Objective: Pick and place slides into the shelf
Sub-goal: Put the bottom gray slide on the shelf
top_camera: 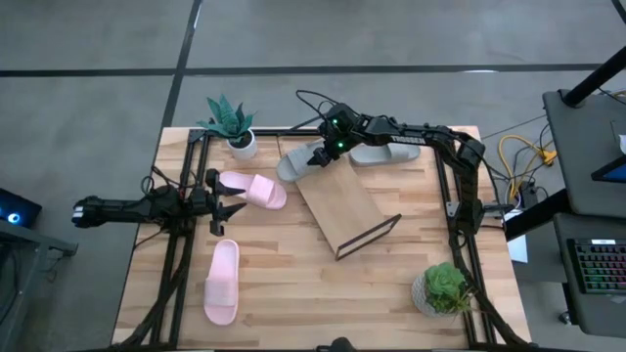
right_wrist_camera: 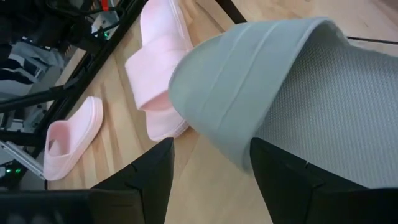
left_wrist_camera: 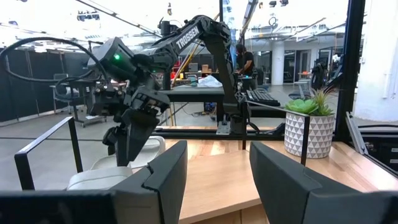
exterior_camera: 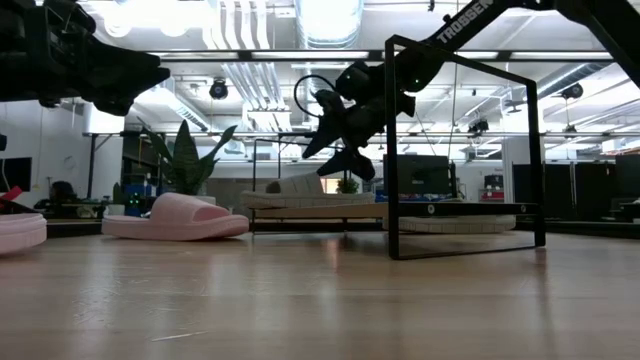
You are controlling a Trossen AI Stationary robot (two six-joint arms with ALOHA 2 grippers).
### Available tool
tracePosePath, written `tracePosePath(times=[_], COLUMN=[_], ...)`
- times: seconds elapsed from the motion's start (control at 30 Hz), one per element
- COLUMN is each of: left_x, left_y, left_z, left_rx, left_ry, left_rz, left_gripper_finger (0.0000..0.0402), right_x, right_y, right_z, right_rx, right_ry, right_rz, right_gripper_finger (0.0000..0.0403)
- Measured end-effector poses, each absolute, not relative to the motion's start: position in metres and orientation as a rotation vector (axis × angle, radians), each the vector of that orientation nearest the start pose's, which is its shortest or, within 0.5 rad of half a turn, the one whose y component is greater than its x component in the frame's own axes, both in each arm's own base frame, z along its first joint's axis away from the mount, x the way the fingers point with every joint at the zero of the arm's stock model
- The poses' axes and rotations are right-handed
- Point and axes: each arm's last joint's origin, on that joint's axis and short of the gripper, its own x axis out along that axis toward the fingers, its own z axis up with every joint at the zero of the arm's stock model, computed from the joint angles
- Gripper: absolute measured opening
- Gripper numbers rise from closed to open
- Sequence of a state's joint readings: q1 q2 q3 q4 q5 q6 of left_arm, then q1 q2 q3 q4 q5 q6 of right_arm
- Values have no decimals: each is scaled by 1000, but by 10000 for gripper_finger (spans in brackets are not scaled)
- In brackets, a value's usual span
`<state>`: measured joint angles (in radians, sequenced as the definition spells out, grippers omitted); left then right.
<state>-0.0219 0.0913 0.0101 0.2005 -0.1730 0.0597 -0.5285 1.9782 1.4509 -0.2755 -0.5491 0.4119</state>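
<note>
You see two dark, nearly black arms of jointed segments. The right arm (left_wrist_camera: pixel 205 37) carries white "TROSSEN" lettering and a green light near its wrist, with a black cable looping beside it. The left gripper (left_wrist_camera: pixel 217 180) has two flat, dark grey fingers.

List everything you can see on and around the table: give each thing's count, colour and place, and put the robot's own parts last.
Pink slides: two; one near the left claw, one at the near left.
Grey slides: two; one under the right claw, one at the far edge.
Shelf: one, light wood, black frame, table centre, a grey slide on its far end.
Potted plants: two, green; far left, near right.
Left claw: open, beside a pink slide.
Right claw: open, over a grey slide.
</note>
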Motion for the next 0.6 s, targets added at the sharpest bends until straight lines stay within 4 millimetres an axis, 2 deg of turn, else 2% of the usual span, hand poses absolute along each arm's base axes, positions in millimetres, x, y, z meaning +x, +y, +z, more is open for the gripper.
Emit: tracePosePath(times=[0.17, 0.33, 0.43, 0.6], left_x=[102, 102, 102, 102], left_y=[3, 3, 3, 3], left_z=[179, 179, 179, 179], left_rx=[48, 48, 48, 48], left_ry=[-115, -115, -114, -114], left_rz=[154, 155, 154, 154], left_gripper_finger=[160, 160, 160, 160], right_x=[383, 383, 383, 383], right_y=[-206, -207, -207, -207], right_z=[194, 194, 194, 195], right_rx=[845, 854, 858, 837], right_ry=[722, 712, 712, 707], right_rz=[-138, -142, -146, -137], right_gripper_finger=[201, 195, 167, 87])
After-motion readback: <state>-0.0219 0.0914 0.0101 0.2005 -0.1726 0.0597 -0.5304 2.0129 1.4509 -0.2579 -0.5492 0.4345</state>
